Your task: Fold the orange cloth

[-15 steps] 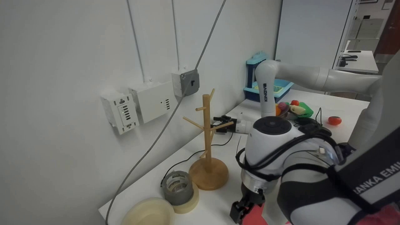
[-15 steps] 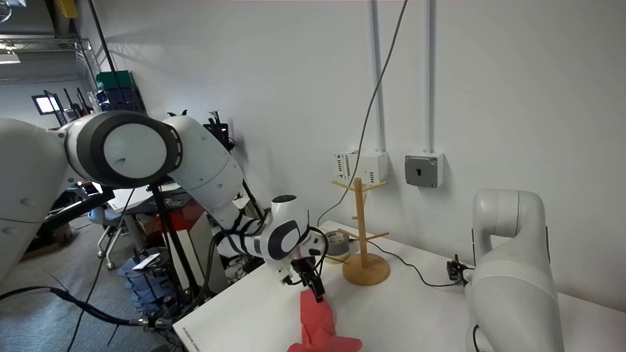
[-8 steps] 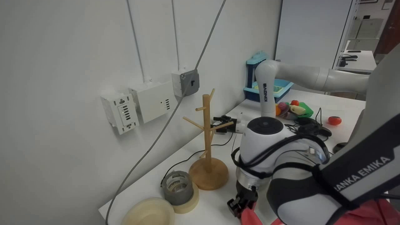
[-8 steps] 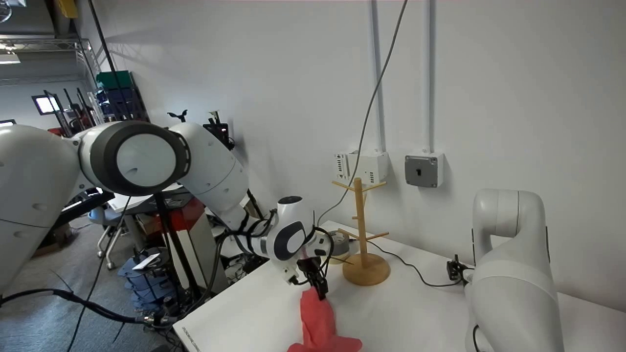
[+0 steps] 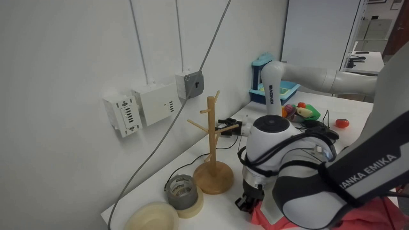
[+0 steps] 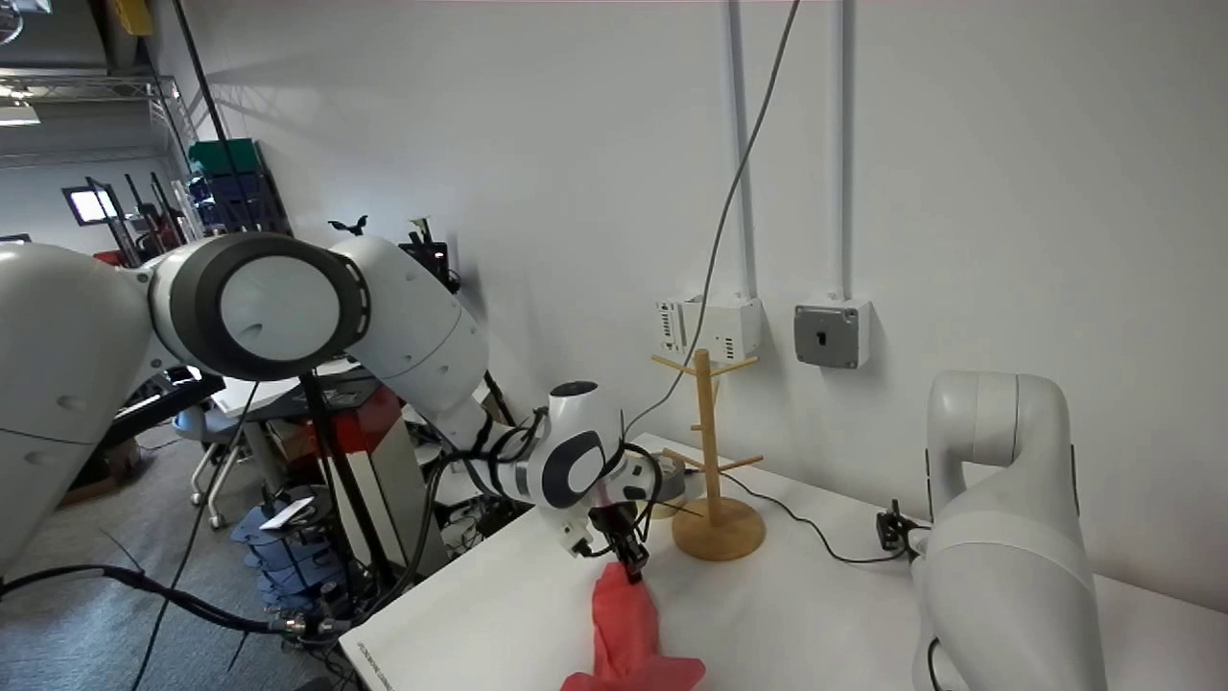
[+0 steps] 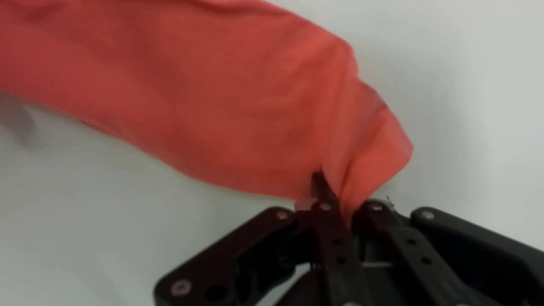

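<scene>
White tabletop point(image 6: 508, 614), set along a pale grey wall point(image 5: 80, 64) with three electrical boxes point(image 5: 156, 105). The orange cloth point(image 6: 625, 629) lay wrinkled, farther from the wall-side edge than the one wooden mug tree point(image 5: 212, 140). Two fingers point(image 7: 330, 225) of the Robotiq gripper point(image 7: 346, 202) stood narrow, pinching a fold at the cloth's tip. White surface stretched from cloth to end edge, and a strip of it separated cloth and mug tree. Two tape rolls, a grey roll point(image 5: 184, 202) resting on a tan roll point(image 5: 197, 209), sat near the wall-side edge; one pale yellow bowl point(image 5: 151, 218) lay just beside, by the corner. Two arms were visible: a Franka arm point(image 6: 417, 321) and a Kinova arm point(image 6: 1003, 547). Toward the opposite end lay one blue plastic basin point(image 5: 258, 97).
</scene>
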You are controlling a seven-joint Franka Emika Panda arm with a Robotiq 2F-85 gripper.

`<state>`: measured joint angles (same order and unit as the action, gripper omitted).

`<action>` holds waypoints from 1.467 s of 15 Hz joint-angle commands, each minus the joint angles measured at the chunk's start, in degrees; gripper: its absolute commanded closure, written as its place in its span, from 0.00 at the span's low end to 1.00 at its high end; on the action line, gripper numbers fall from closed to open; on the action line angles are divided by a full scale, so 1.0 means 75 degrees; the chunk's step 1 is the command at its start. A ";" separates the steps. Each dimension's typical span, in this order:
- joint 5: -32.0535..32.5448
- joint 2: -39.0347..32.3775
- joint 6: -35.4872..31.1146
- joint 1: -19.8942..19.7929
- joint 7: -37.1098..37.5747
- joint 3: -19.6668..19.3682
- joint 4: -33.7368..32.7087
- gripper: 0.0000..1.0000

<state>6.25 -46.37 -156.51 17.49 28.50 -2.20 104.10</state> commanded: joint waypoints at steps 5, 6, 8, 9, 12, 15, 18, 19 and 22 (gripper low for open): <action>-0.0110 0.1817 0.0509 0.0114 -0.0032 -0.0546 0.1877 0.98; -0.0034 0.2091 0.0586 0.0137 0.0032 -0.0659 0.2130 0.98; 0.0171 0.2665 0.0678 0.0178 0.0206 -0.0923 0.2680 0.98; 0.0280 0.2913 0.0716 0.0176 0.0286 -0.1037 0.2917 0.98; 0.0784 0.3580 0.0756 0.0167 0.0675 -0.1414 0.3589 0.98; 0.1256 0.4242 0.0746 -0.0021 0.1083 -0.1602 0.4268 0.98; 0.1952 0.5161 0.0815 -0.0131 0.1858 -0.1740 0.5166 0.98; 0.2197 0.5463 0.0876 -0.0233 0.2117 -0.1724 0.5441 0.98; 0.2625 0.6294 0.1068 -0.0729 0.2687 -0.1411 0.6202 0.98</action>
<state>22.25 -7.91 -150.46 15.78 44.56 -14.94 143.54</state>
